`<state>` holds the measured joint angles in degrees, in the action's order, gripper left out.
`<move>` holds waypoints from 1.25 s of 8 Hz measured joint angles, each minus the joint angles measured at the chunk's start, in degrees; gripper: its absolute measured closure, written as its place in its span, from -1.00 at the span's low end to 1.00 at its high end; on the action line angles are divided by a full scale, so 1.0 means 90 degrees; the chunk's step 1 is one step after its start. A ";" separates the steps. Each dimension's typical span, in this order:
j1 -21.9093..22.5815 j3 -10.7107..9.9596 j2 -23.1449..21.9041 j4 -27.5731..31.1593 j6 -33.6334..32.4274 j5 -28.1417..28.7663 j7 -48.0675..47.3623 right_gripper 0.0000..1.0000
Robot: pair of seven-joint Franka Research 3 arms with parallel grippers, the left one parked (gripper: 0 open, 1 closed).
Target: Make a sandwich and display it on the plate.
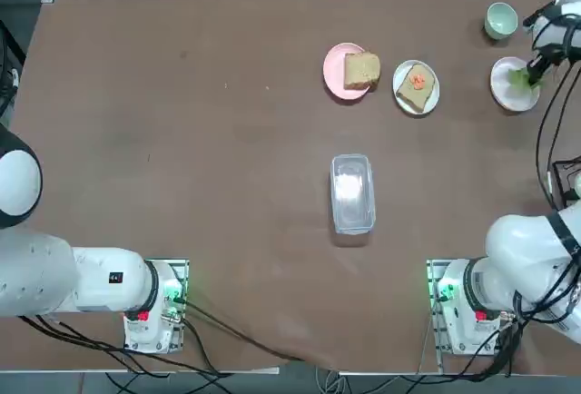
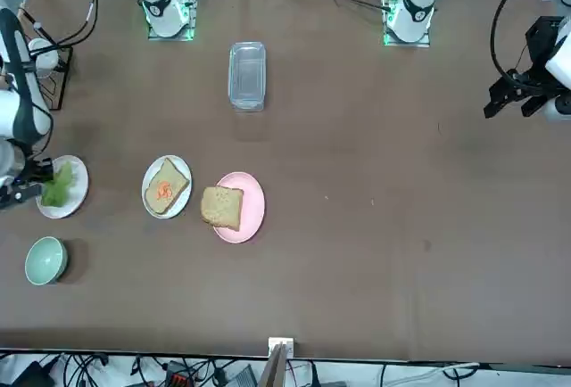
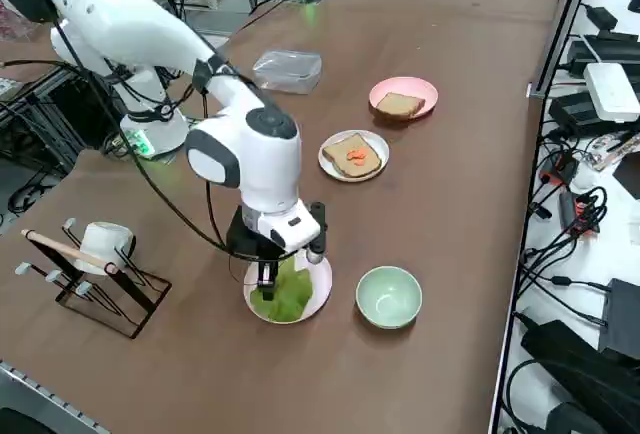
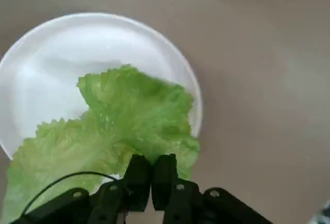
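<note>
My right gripper [image 4: 151,168] is down over a white plate [image 4: 62,59] at the far right of the table. Its fingers are shut on the edge of a green lettuce leaf [image 4: 129,126] lying on that plate. The top view shows the same gripper [image 1: 531,74], lettuce [image 1: 519,79] and plate [image 1: 502,83]; the right side view shows the gripper [image 3: 268,279] over the leaf [image 3: 288,296]. To the left, a second white plate [image 1: 400,94] holds a bread slice [image 1: 413,93] with orange-red filling [image 1: 418,79]. A pink plate [image 1: 332,72] carries another bread slice [image 1: 361,70].
A pale green bowl [image 1: 501,20] stands just beyond the lettuce plate. A clear lidded container [image 1: 352,192] lies mid-table. A black wire rack with a white cup [image 3: 95,254] sits at the table's right edge near my arm.
</note>
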<state>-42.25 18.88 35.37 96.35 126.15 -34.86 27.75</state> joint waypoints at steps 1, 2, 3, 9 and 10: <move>0.0006 0.0252 -0.0107 -0.0291 -0.0495 0.0216 -0.0001 0.87; 0.0039 0.0517 -0.0220 -0.0611 -0.1055 0.0588 -0.0071 0.92; 0.0114 0.0711 -0.0303 -0.0904 -0.1481 0.0907 -0.0260 0.92; 0.1730 0.0879 -0.0237 -0.1058 -0.2220 0.1171 -0.3596 0.92; 0.1846 0.0955 -0.0226 -0.1048 -0.2263 0.1273 -0.3863 0.92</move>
<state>-25.63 27.47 33.33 86.92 105.79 -23.40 -7.01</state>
